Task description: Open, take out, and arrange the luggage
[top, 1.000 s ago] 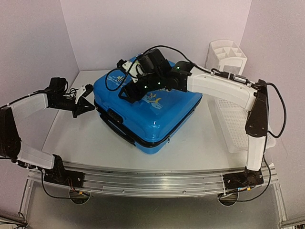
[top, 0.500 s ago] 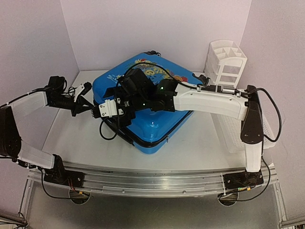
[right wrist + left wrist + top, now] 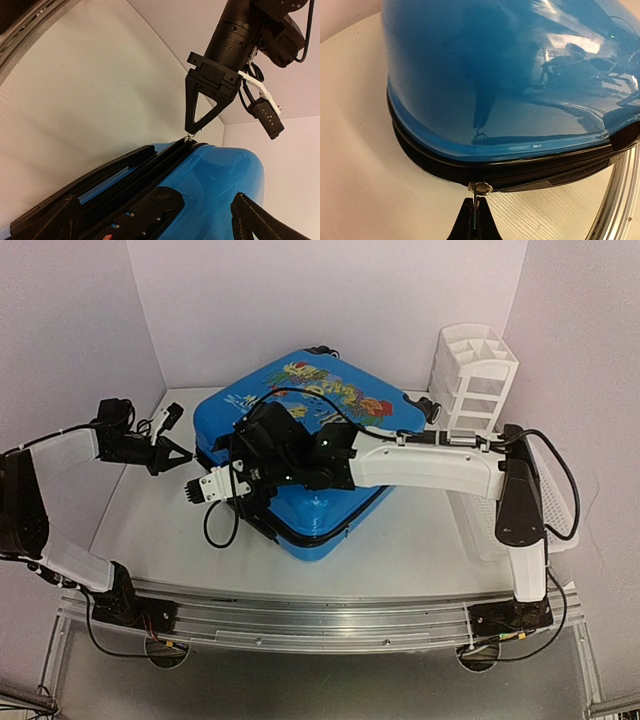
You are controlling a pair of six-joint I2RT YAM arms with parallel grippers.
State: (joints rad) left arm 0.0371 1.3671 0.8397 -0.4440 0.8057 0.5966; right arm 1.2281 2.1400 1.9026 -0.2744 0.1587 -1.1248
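- Top external view: the luggage (image 3: pixel 345 400) lies flat on the table (image 3: pixel 420 545), with its fish-print lid up and one corner pointing toward my bases.
- My left gripper (image 3: pixel 190 454) sits at the suitcase's left side, level with the black zipper band.
- Left wrist view: my left fingers (image 3: pixel 462 230) are pinched together on the small metal zipper pull (image 3: pixel 480 188), just under the blue shell's rounded corner.
- My right arm reaches across the lid. My right gripper (image 3: pixel 155 212) hangs over the near-left edge, jaws spread wide with nothing between them.
- A white organizer (image 3: pixel 475 365) stands at the back right, and a white basket (image 3: pixel 555 505) lies in front of it by the right wall.
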